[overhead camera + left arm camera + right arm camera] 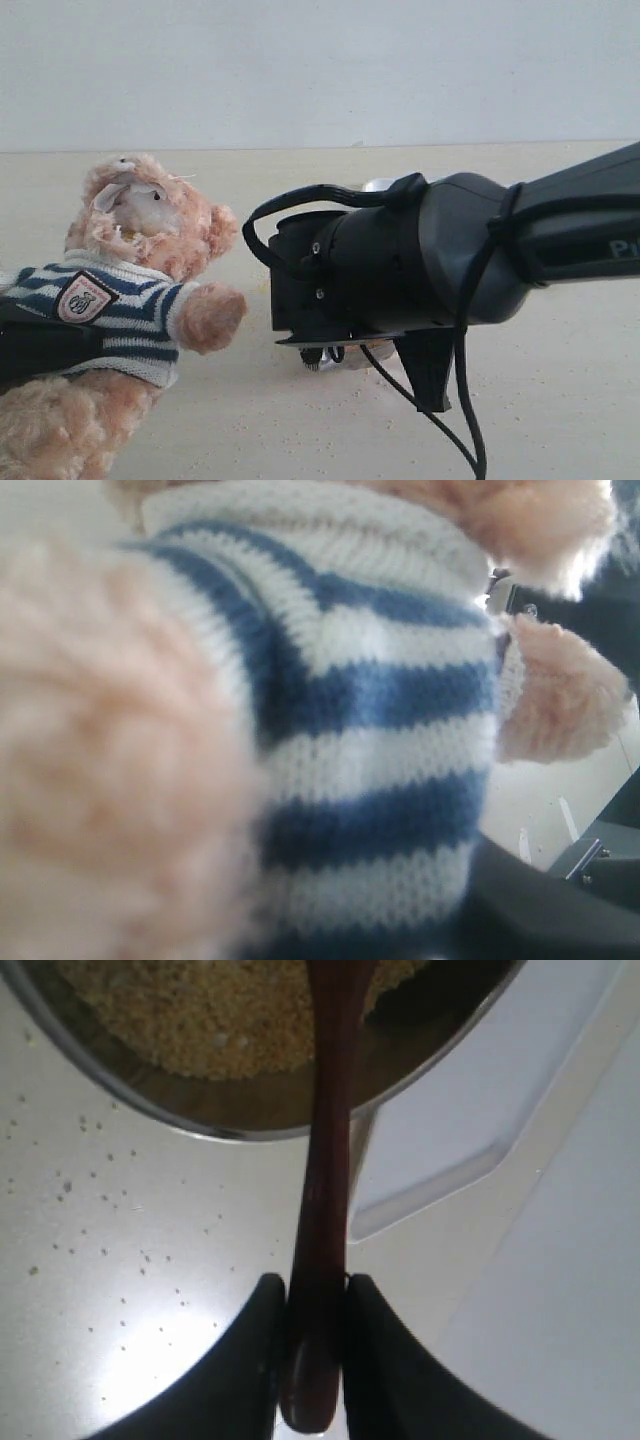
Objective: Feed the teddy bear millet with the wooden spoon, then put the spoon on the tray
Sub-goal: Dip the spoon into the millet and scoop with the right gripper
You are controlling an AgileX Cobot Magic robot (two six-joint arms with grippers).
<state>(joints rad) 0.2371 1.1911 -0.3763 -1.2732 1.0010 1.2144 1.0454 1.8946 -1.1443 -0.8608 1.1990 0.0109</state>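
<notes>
The teddy bear [130, 290] hangs tilted at the left, its striped shirt [380, 700] filling the left wrist view. My left gripper is shut on the bear's body; its black arm [35, 345] crosses the torso and one dark finger [530, 915] shows beside the shirt. My right gripper [314, 1288] is shut on the handle end of the wooden spoon [325, 1160]. The spoon reaches over the rim of the steel bowl [240, 1125] into the millet [200, 1010]; its oval end is out of view. Beside the bowl lies the white tray [470, 1110].
My right arm's black wrist [400, 260] fills the middle of the exterior view and hides most of the bowl [345, 358]. Stray grains [100, 1190] dot the pale table [300, 420]. A pale wall stands behind.
</notes>
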